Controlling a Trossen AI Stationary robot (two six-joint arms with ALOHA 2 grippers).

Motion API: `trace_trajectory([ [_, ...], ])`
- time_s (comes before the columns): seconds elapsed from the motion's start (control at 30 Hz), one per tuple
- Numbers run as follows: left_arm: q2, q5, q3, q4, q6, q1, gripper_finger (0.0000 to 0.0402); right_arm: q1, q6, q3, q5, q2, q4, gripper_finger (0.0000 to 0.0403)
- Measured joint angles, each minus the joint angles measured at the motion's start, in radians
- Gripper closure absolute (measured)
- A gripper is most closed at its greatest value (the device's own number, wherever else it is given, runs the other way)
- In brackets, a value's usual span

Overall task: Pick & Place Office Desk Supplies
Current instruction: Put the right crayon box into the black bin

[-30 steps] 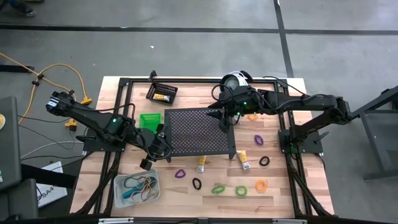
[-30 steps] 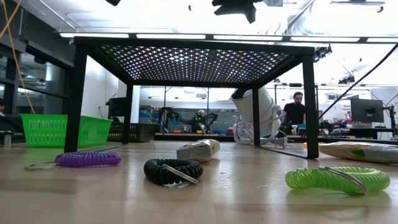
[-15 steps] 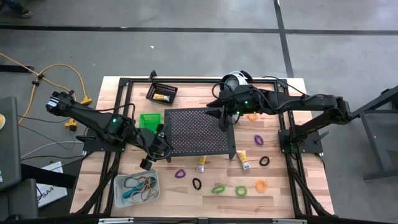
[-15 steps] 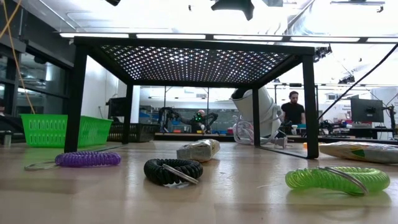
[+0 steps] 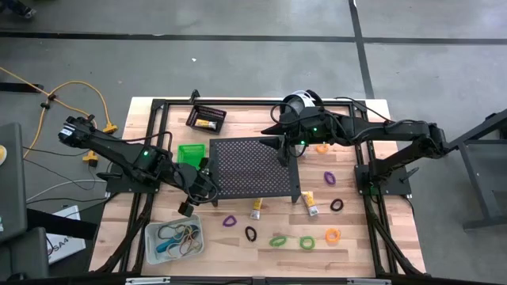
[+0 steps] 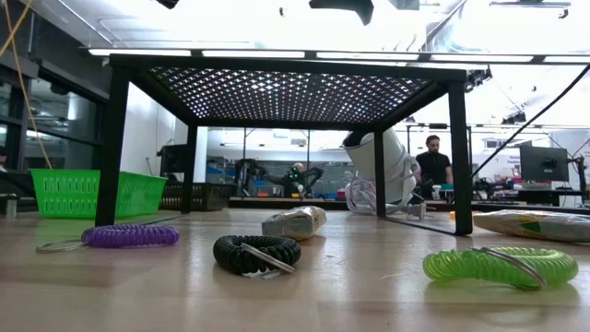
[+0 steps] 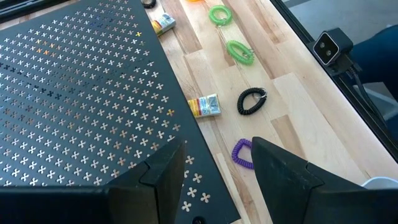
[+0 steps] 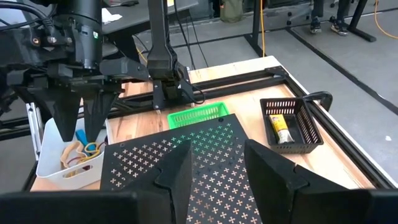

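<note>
Both arms empty above the perforated stand (image 5: pixel 252 168), supplies waiting on the table.

Almost no change from the earlier frames: only a slight drift of the right arm toward the upper middle of the high view; otherwise the same layout, so no progress on sorting. Left gripper (image 5: pixel 200 184) released, hovering at the stand's lower-left corner, grasping nothing. Right gripper (image 5: pixel 285 150) parted and empty over the stand's upper-right edge. Purple coil (image 5: pixel 230 221), black coil (image 5: pixel 251 234), green coils (image 5: pixel 277 240) and yellow tubes (image 5: pixel 257 209) lying along the lower centre; clear bin (image 5: pixel 152 246) with rubber bands at lower left.
</note>
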Motion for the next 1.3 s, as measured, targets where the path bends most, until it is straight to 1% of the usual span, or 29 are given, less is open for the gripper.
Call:
trace_trajectory([
  [0.17,0.0,0.0,0.0,0.0,0.0,0.0,0.0224,0.0,-0.002,0.0,-0.004,0.0,-0.011,0.0268],
  [0.2,0.0,0.0,0.0,0.0,0.0,0.0,0.0224,0.0,-0.008,0.0,-0.014,0.0,-0.015,0.0268],
  [0.3,0.0,0.0,0.0,0.0,0.0,0.0,0.0224,0.0,-0.028,0.0,-0.089,0.0,-0.053,0.0268],
  [0.37,0.0,0.0,0.0,0.0,0.0,0.0,0.0224,0.01,-0.02,0.0,-0.103,-0.002,-0.099,0.0268],
  [0.53,0.0,0.0,0.0,0.0,0.0,0.0,0.0224,0.072,-0.031,0.0,-0.019,-0.028,-0.186,0.0268],
  [0.63,0.0,0.0,0.0,0.0,0.0,0.0,0.0224,0.13,-0.031,0.0,0.08,-0.05,-0.232,0.0268],
  [0.73,0.0,0.0,0.0,0.001,0.0,0.0,0.0224,0.196,0.005,0.0,0.213,-0.077,-0.297,0.0268],
  [0.83,0.0,0.0,0.0,0.001,0.0,0.0,0.0224,0.261,0.089,0.0,0.332,-0.095,-0.365,0.0268],
  [0.97,0.0,0.0,0.0,0.001,0.0,0.0,0.0224,0.344,0.243,0.0,0.416,-0.095,-0.458,0.0268],
  [1.1,0.0,0.0,0.0,0.001,0.0,0.0,0.0224,0.416,0.416,0.0,0.422,-0.095,-0.54,0.0268],
  [1.3,0.0,0.0,0.0,0.001,0.0,0.0,0.0224,0.495,0.728,0.0,0.415,-0.077,-0.716,0.0268],
])
